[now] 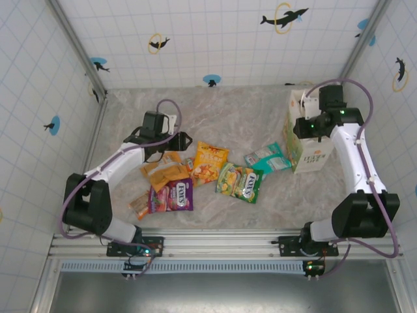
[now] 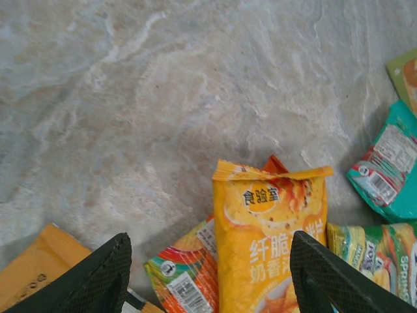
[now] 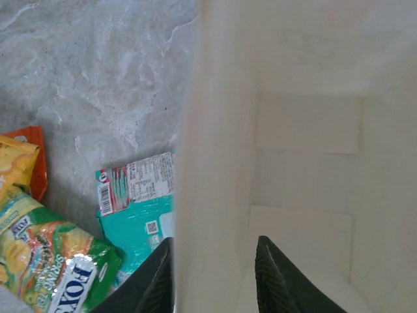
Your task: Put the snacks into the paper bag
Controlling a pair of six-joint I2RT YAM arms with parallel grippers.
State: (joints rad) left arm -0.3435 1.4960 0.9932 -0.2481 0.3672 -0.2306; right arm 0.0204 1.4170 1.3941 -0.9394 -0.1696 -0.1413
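**A:** Here's the paper bag (image 1: 311, 155), standing upright on the marble table (image 1: 228, 107) with its mouth open to the top.

**B:** And the right gripper (image 1: 305, 125) is right on its rim. From the right wrist, the jaws are narrow. One of the fingers (image 3: 158, 280) sits outside the bag, the other inside, and the white wall is pinched between them.

**A:** So it's clamped on the bag. Where are the snacks?

**B:** They're all out on the table, to the left of the bag in the overhead view. The teal packet (image 1: 267, 158) is nearest, just beside the bag's base. The green packet (image 1: 240, 182) comes next, touching the teal one.

**A:** Farther from the bag is the yellow packet (image 1: 210, 162), lying flat, with a red-orange one peeking out beneath it.

**B:** Farthest from the bag are the purple packet (image 1: 172, 195), the orange packets (image 1: 166, 172) just above it, and the slim bar wrapper (image 1: 139, 205) at the outer edge.

**A:** What about the left gripper (image 1: 183, 140)?

**B:** It's well apart from the bag, near the yellow packet. From the left wrist its black fingers (image 2: 98, 277) are spread wide with nothing gripped, and the yellow packet shows between them.
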